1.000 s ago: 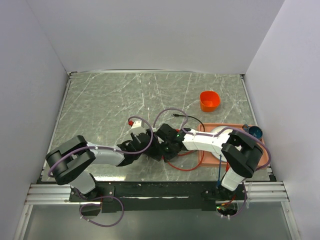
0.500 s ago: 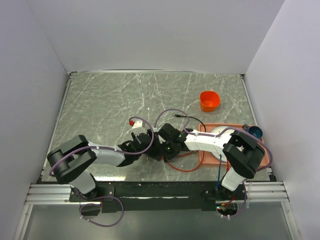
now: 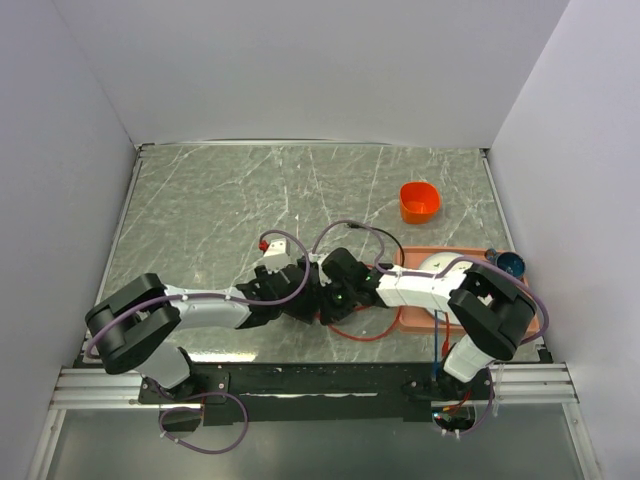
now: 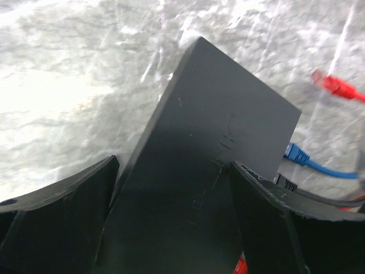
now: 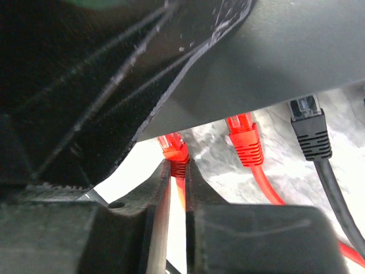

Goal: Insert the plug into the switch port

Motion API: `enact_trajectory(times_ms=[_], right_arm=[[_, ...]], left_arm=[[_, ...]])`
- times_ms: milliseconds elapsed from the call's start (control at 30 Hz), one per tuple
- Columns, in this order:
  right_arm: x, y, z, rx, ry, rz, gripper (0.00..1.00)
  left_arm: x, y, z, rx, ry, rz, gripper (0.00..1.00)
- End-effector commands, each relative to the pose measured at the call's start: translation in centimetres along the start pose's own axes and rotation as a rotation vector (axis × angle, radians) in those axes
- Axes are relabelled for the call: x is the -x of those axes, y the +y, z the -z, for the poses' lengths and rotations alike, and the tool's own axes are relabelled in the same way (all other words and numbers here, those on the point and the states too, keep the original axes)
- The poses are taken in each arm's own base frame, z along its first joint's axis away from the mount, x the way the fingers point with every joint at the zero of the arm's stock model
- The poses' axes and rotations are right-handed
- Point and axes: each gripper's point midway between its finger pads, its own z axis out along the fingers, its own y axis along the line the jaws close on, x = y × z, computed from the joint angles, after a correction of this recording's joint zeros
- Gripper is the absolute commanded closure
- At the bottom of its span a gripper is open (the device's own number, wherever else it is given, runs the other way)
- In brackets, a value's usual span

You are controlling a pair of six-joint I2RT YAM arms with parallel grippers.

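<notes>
The matte-black switch box (image 4: 217, 114) lies tilted between the fingers of my left gripper (image 4: 174, 165), which is wide open. In the right wrist view the box (image 5: 285, 57) fills the top. My right gripper (image 5: 177, 165) is shut on a red plug (image 5: 174, 149), whose tip is at the box's front edge; the port itself is hidden in shadow. A second red plug (image 5: 245, 140) and a black plug (image 5: 308, 123) sit in the same edge. From above, both grippers (image 3: 295, 292) (image 3: 335, 295) meet mid-table and cover the box.
A blue plug (image 4: 296, 154) sits in the box. A loose red plug (image 4: 336, 85) lies on the marble. An orange cup (image 3: 420, 201) stands far right. The salmon-pink tray (image 3: 520, 305) holds a white plate (image 3: 440, 262). Red cable (image 3: 370, 335) loops nearby.
Both wrists have shifted slightly. The right gripper has carried the red plug up to the box edge.
</notes>
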Motion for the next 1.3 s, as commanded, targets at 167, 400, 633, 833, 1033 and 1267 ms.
enact_trajectory(times_ms=[167,400,633,833,1033,1267], right_arm=[[13.6,5.9,2.1,0.221,-0.563,0.096,0.69],[13.2,5.7,2.4,0.208,-0.551,0.101,0.66],[12.4,5.7,2.4,0.212,-0.522,0.105,0.52],[11.6,5.4,2.3,0.200,-0.493,0.104,0.45],[11.4,5.4,3.6,0.190,-0.511,0.106,0.41],[12.6,5.6,7.0,0.168,-0.609,0.120,0.20]], left_arm=[[-6.2,-1.6,3.5,-0.100,0.376,-0.015,0.11],[-3.7,1.6,2.9,0.027,0.324,-0.010,0.05],[-0.3,2.9,3.3,0.061,0.248,0.001,0.02],[1.8,2.7,3.5,0.065,0.210,-0.009,0.01],[3.9,1.8,4.1,0.036,0.157,-0.017,0.01],[7.3,0.5,5.7,-0.017,0.066,-0.036,0.03]])
